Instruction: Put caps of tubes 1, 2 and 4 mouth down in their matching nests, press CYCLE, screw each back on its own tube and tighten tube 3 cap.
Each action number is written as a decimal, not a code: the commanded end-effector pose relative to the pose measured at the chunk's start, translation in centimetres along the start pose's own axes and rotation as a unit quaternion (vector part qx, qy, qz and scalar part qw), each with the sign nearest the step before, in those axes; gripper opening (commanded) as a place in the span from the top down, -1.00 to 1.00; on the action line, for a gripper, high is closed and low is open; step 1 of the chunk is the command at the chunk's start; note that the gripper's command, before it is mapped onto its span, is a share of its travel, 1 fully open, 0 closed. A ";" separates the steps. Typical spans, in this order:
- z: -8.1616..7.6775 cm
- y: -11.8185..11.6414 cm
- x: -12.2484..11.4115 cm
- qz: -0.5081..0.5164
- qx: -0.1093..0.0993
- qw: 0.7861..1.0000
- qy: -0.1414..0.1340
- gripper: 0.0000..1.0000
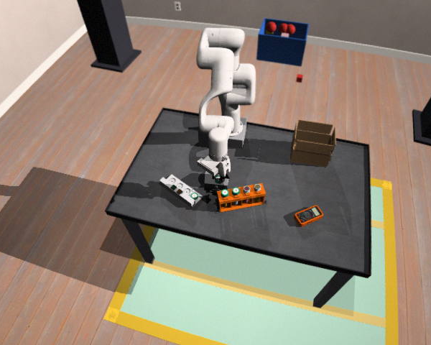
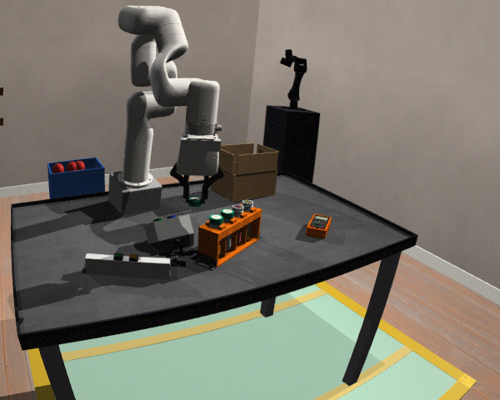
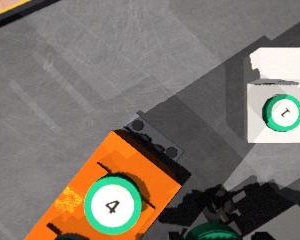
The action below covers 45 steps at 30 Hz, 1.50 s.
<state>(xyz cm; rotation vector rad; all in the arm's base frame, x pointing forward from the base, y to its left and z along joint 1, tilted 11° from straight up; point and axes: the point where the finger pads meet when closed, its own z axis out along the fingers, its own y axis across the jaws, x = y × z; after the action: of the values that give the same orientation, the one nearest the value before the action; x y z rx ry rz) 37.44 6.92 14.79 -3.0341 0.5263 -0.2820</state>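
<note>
One green cap (image 2: 194, 201) pinched between jaws of gripper (image 2: 195, 196), carried clear of rack (image 2: 228, 234) below, likely for nest in tray (image 1: 181, 190).

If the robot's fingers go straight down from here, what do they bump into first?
Probably the grey key housing, or the table right beside it; depth is unclear. The green cap in the gripper would touch first.

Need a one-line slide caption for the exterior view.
End effector carrying a green cap above the table, behind the orange tube rack.
</note>
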 end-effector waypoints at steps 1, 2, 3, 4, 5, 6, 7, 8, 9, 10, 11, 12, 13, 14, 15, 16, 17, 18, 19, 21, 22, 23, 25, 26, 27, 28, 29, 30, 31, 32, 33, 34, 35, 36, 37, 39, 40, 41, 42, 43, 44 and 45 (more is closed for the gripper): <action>-0.1 3.0 1.8 -0.004 0.005 1.000 -0.003 1.00; -0.1 3.6 2.1 -0.004 0.005 1.000 -0.003 1.00; -0.1 4.2 2.5 -0.004 0.005 1.000 -0.003 1.00; -0.1 4.7 2.8 -0.004 0.005 1.000 -0.003 1.00; -0.1 4.7 2.8 -0.004 0.005 1.000 -0.003 1.00; -0.1 4.7 2.8 -0.004 0.005 1.000 -0.003 1.00; -0.1 5.5 3.2 -0.004 0.005 1.000 -0.003 1.00; -0.1 6.2 3.6 -0.004 0.005 1.000 -0.003 1.00; 0.0 7.0 4.0 -0.004 0.005 1.000 -0.003 1.00; 0.0 7.7 4.3 -0.004 0.005 1.000 -0.003 1.00; 0.0 8.2 4.6 -0.004 0.005 1.000 -0.003 1.00; 0.0 8.7 4.9 -0.004 0.005 1.000 -0.003 1.00; 0.0 9.3 5.2 -0.004 0.005 1.000 -0.003 1.00; 0.0 9.9 5.5 -0.004 0.005 1.000 -0.003 1.00; 0.0 10.5 5.9 -0.004 0.005 1.000 -0.003 1.00; 0.0 11.1 6.2 -0.004 0.005 1.000 -0.003 1.00; 0.0 11.7 6.5 -0.004 0.005 1.000 -0.003 1.00; 0.0 12.3 6.8 -0.004 0.005 1.000 -0.003 1.00; 0.0 12.9 7.1 -0.004 0.005 1.000 -0.003 1.00; 0.1 14.1 7.8 -0.004 0.005 1.000 -0.003 1.00; 0.1 14.1 7.8 -0.004 0.005 1.000 -0.003 1.00; 0.1 14.1 7.8 -0.004 0.005 1.000 -0.003 1.00; 0.1 14.6 8.0 -0.004 0.005 1.000 -0.003 1.00; 0.1 14.6 8.0 -0.004 0.005 1.000 -0.003 1.00; 0.1 14.5 8.0 -0.004 0.005 1.000 -0.003 1.00; 0.1 14.5 8.0 -0.004 0.005 1.000 -0.003 1.00; 0.1 14.6 8.0 -0.004 0.005 1.000 -0.003 1.00; 0.1 14.6 8.0 -0.004 0.005 1.000 -0.003 1.00; 0.1 14.6 8.0 -0.004 0.005 1.000 -0.003 1.00; 0.1 14.6 8.0 -0.004 0.005 1.000 -0.003 1.00; 0.6 14.5 8.0 -0.004 0.005 1.000 -0.003 1.00; 1.1 14.5 8.0 -0.004 0.005 1.000 -0.003 1.00; 1.6 14.5 8.0 -0.004 0.005 1.000 -0.003 1.00; 2.1 14.5 8.0 -0.004 0.005 1.000 -0.003 1.00; 2.6 14.5 8.0 -0.004 0.005 1.000 -0.003 1.00; 3.1 14.5 8.0 -0.004 0.005 1.000 -0.003 1.00; 3.1 14.5 8.0 -0.004 0.005 1.000 -0.003 1.00; 3.6 14.5 8.0 -0.004 0.005 1.000 -0.003 1.00; 4.1 14.5 8.0 -0.004 0.005 1.000 -0.003 1.00; 4.6 14.5 7.9 -0.004 0.005 1.000 -0.003 1.00; 5.1 14.5 7.9 -0.004 0.005 1.000 -0.003 1.00; 5.6 14.5 7.9 -0.004 0.005 1.000 -0.003 1.00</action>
<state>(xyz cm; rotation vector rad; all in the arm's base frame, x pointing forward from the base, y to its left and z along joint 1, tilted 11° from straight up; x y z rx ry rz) 40.48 -9.36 11.32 -3.0307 0.5142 -0.2693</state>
